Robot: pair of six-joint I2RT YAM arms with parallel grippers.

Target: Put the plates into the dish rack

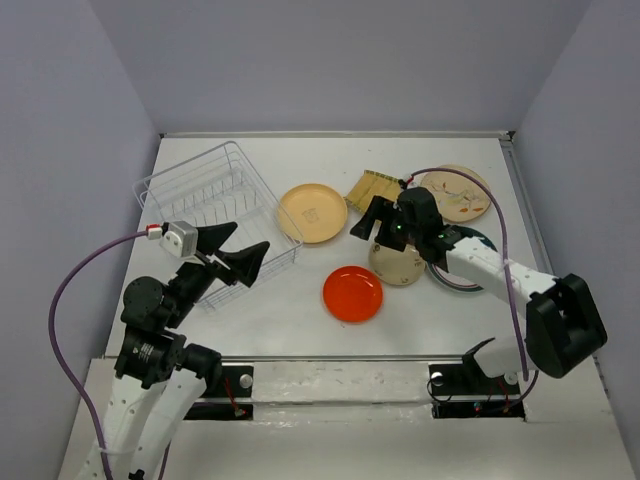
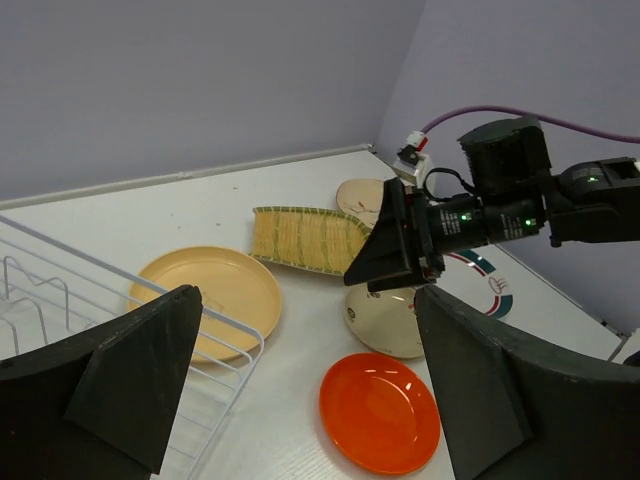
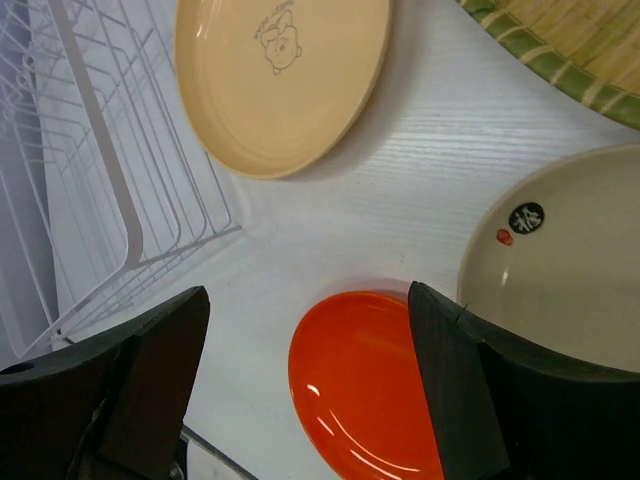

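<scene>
The white wire dish rack [image 1: 205, 195] stands at the left with nothing in it. Six plates lie flat on the table: peach [image 1: 312, 213], ribbed yellow-olive [image 1: 375, 187], cream painted [image 1: 455, 192], small beige [image 1: 398, 265], red-orange [image 1: 353, 294], and a white one with a green-red rim [image 1: 462, 284] mostly under my right arm. My left gripper [image 1: 235, 252] hovers open over the rack's near right corner. Between the peach and beige plates my right gripper [image 1: 372, 222] hangs open and empty. The right wrist view looks down on the red-orange plate [image 3: 360, 380].
Grey walls close in the table on three sides. The rack's right edge [image 3: 100, 170] lies just left of the peach plate [image 3: 280, 70]. My right arm crosses above the rimmed plate [image 2: 480, 275] and the beige plate [image 2: 385, 320].
</scene>
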